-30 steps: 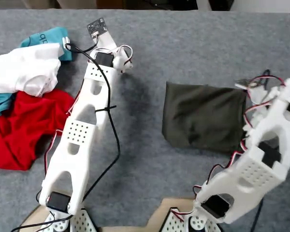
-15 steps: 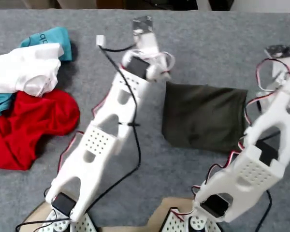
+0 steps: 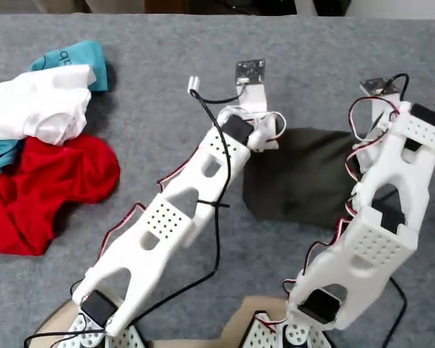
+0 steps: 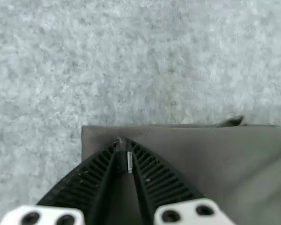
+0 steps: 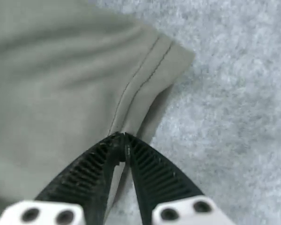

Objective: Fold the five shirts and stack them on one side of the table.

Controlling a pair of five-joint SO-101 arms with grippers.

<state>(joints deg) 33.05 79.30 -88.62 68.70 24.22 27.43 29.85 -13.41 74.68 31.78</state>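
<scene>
The grey felt table [image 3: 312,65] is carrying everything, with a dim strip of room beyond it (too dark to read). The olive shirt [image 3: 304,181] is lying folded right of centre, while the red shirt [image 3: 51,181], white shirt [image 3: 36,105] and teal shirt [image 3: 76,54] are heaping at the far left. The left gripper [image 4: 124,143] and right gripper [image 5: 122,138] are hanging over its far corners, jaws drawn together. The right wrist view is showing a stitched hem.

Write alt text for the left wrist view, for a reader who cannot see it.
The left claw, black, ridged and shut, has its tips over one corner of a folded dark olive shirt. The shirt lies flat on a grey, felt-like table that stretches away beyond it.
</scene>
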